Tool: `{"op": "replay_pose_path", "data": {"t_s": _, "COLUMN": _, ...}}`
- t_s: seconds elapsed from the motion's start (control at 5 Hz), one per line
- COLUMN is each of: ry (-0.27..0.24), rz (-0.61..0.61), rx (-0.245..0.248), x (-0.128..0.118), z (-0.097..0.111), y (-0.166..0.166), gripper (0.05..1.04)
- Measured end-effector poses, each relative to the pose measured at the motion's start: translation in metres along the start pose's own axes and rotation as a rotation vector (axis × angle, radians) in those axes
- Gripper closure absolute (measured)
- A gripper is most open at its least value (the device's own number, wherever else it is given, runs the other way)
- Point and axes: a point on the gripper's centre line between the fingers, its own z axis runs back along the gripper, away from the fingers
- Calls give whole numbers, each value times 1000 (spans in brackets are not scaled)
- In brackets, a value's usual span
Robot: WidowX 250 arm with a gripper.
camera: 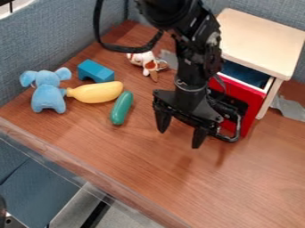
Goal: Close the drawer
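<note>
Two fingers (199,136) hang spread, pointing down, near red drawer (254,103).

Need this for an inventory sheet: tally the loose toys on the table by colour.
Blue: 2 (elephant, block)
Yellow: 1 (squash-shaped toy)
Green: 1 (long rounded toy)
White and brown: 1 (small figure)
Total: 5

yeah so I went over everything on the bench (196,191) and honestly can't make out any readable text, labels, brands, numbers or signs on any of it
</note>
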Motion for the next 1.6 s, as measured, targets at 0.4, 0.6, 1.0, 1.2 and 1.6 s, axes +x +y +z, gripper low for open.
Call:
{"op": "replay_pose_path", "data": {"t_s": 0.4, "ry": -30, "rz": 7, "rx": 11, "x": 4, "z": -5, "y": 0, "gripper": 83}}
{"op": "replay_pose_path", "data": {"t_s": 0.6, "ry": -48, "rz": -7, "rx": 12, "x": 7, "z": -5, "y": -7, "gripper": 83}}
{"op": "replay_pose_path", "data": {"t_s": 1.0, "ry": -70, "rz": -5, "rx": 25, "x": 20, "z": -10, "y": -7, "gripper": 83}}
{"op": "replay_pose_path", "data": {"t_s": 1.2, "ry": -90, "rz": 11, "rx": 29, "x": 31, "z": -7, "y": -4, "gripper": 83}}
{"op": "replay_pose_path", "data": {"t_s": 1.6, "ry": -98, "rz": 29, "rx": 38, "x": 42, "z": -8, "y": 3, "gripper": 83}}
